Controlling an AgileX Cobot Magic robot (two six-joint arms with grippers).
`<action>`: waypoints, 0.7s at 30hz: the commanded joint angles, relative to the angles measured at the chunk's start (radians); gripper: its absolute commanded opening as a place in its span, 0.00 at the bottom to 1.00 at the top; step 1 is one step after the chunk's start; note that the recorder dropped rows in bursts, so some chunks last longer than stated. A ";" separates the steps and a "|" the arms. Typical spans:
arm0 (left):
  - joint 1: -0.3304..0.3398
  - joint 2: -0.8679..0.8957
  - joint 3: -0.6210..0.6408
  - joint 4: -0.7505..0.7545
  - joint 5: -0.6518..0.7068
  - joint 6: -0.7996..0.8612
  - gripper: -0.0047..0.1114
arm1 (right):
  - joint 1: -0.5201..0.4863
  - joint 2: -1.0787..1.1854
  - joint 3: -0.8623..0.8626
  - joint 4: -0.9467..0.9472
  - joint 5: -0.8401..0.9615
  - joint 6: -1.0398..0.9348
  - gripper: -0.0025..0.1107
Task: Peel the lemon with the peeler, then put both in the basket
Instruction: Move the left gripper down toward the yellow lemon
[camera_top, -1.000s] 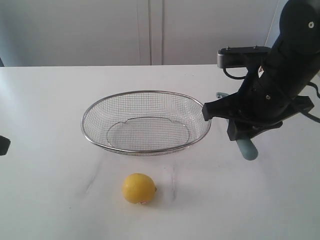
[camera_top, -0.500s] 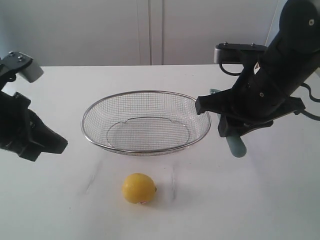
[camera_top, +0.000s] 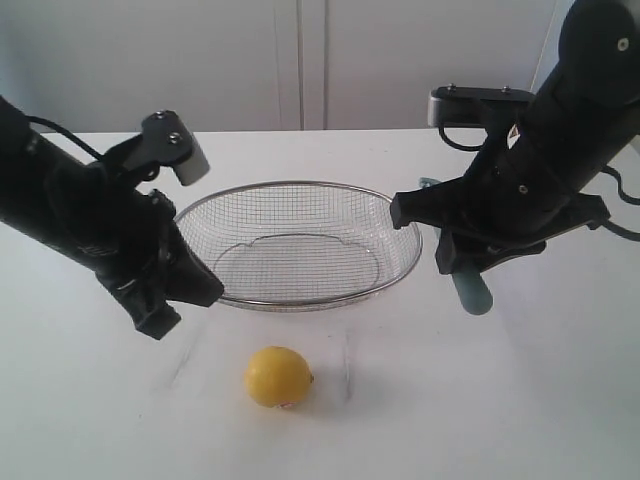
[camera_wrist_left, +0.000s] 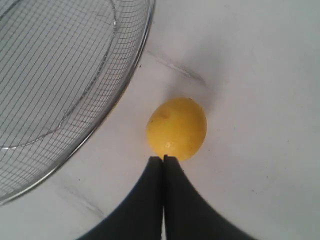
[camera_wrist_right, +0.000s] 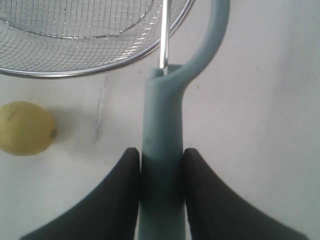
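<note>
The yellow lemon (camera_top: 279, 376) lies on the white table in front of the wire basket (camera_top: 292, 186). My left gripper (camera_top: 190, 295) hovers to the left of the basket, above and left of the lemon; its fingers are pressed together, shut on nothing, with the lemon (camera_wrist_left: 176, 128) just past the tips (camera_wrist_left: 163, 158). My right gripper (camera_wrist_right: 160, 152) is shut on the teal peeler handle (camera_wrist_right: 161, 150), held above the table beside the basket's right rim (camera_wrist_right: 100, 67). The handle's end (camera_top: 471, 294) pokes out below the right gripper (camera_top: 455, 255). The lemon (camera_wrist_right: 26, 128) also shows in the right wrist view.
The table's white top (camera_top: 500, 400) stretches round the basket. A pale wall with cabinet panels (camera_top: 300, 60) stands behind. A faint scuff mark (camera_wrist_left: 175, 70) runs on the table near the lemon.
My left arm has swung in from the left edge to beside the basket, above the lemon. The right gripper, with the peeler, shifted a little left earlier and now holds still.
</note>
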 joint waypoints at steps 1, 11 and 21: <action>-0.072 0.047 -0.018 0.047 -0.051 0.013 0.04 | -0.007 -0.009 0.006 0.004 -0.007 0.000 0.02; -0.209 0.112 -0.018 0.199 -0.217 0.057 0.04 | -0.007 -0.009 0.006 0.004 -0.007 0.000 0.02; -0.210 0.125 -0.018 0.187 -0.182 0.057 0.34 | -0.007 -0.009 0.006 -0.052 0.031 0.008 0.02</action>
